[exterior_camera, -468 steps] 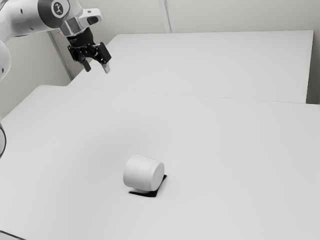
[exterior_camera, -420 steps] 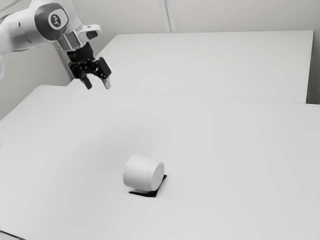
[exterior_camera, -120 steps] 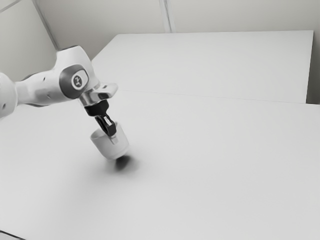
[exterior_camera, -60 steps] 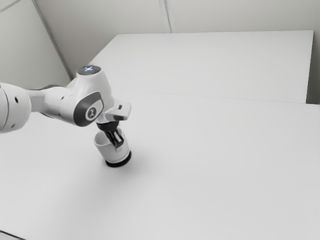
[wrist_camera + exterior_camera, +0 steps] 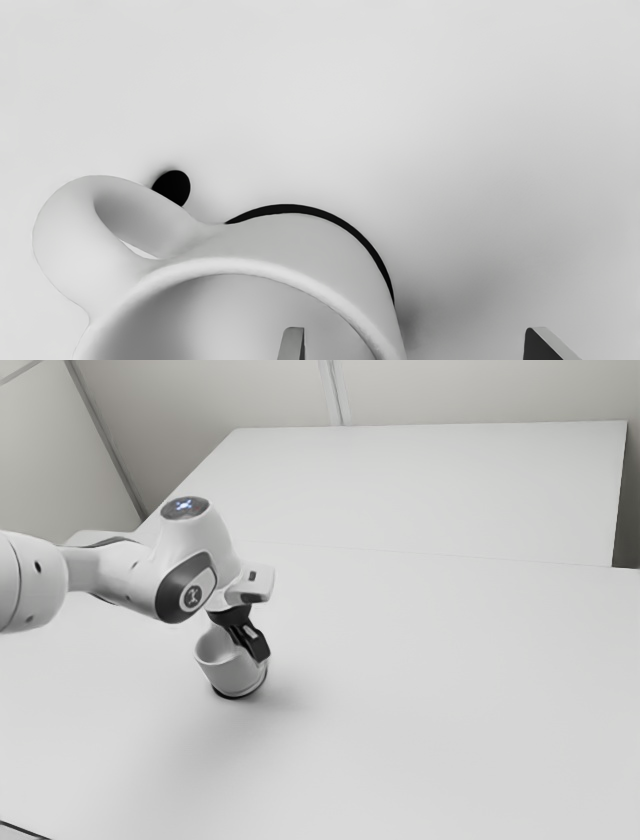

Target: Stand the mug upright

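On white tabletop [image 5: 430,690], see handled mug [image 5: 230,675] mouth-up, apparently upright on its base. Find gripper [image 5: 414,329] spread astride mug's rim, pinching nothing. Judge righting done, perhaps only backing clear left.

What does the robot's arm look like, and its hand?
The arm is rounded and white, with a dark grey patch, a round badge and a bluish light on top. The hand is black, with two fingers edged light grey.
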